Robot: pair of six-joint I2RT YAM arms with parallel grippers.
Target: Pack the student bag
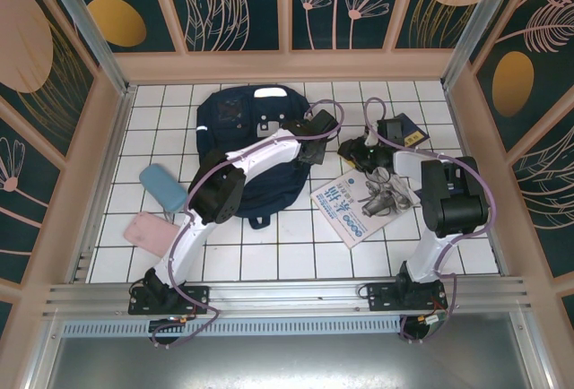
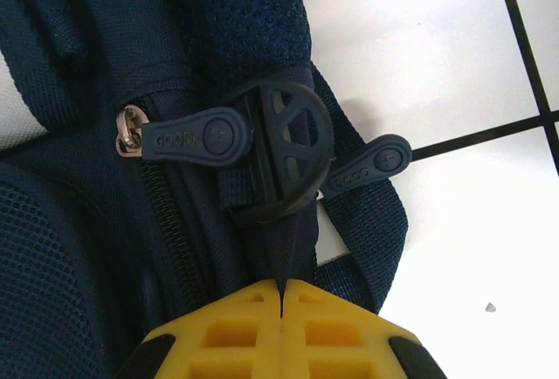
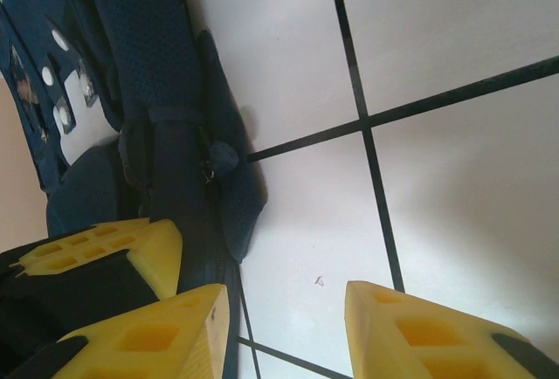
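Left hand (image 2: pixel 281 292) pinched shut on student bag (image 2: pixel 79 248), arm (image 1: pixel 260 156) outstretched, right hand (image 3: pixel 284 302) half open, empty

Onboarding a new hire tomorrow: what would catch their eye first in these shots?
The navy student bag lies at the far middle of the tiled table, the left pincer shut on its dark webbing next to two zipper pulls. The right pincer hangs open over the table beside the bag, with a printed booklet near it.

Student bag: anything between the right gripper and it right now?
Nothing visible. The right gripper, open, sits over white tile beside a strap of the student bag. The left gripper is shut on that bag close alongside, so mind it.
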